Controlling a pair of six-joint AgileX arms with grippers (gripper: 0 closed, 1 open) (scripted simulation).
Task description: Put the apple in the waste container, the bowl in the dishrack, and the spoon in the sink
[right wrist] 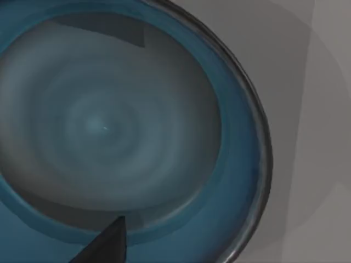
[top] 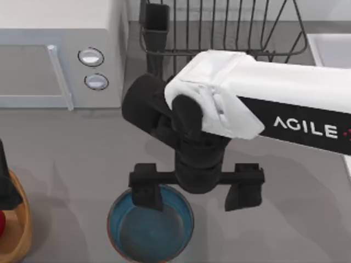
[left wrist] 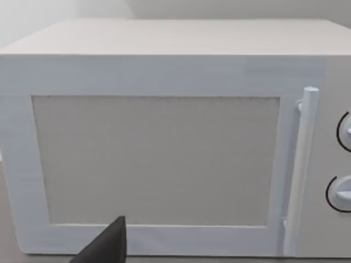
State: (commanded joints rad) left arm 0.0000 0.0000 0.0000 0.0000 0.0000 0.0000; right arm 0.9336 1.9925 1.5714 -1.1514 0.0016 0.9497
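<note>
The bowl [top: 151, 230] is sitting on the grey table [top: 71, 159] near the front edge, a little left of centre in the top view, its blue-teal inside facing up and its thin reddish-brown rim ringing it. The right gripper [top: 194, 193] is hanging directly over it with its fingers spread wide apart: one finger [top: 147, 192] is overlapping the bowl's far rim, while the other is standing just outside the bowl on its right. In the right wrist view the bowl [right wrist: 109, 131] is lying close beneath the camera, and a dark fingertip [right wrist: 107, 244] is reaching in over its inner wall. The white right arm is stretching in from the table's right side.

Behind the gripper the dishrack [top: 219, 27] is standing at the back of the table, its dark cutlery cup [top: 156, 24] at its left corner. The sink [top: 332, 46] is showing its pale rim at the right edge. A white microwave [top: 55, 55] is occupying the back left. At the front left edge the waste container [top: 19, 230] is holding the apple [top: 1, 223]. The left wrist view is facing the microwave [left wrist: 164, 153] door; I cannot tell how the left gripper's fingers stand.
</note>
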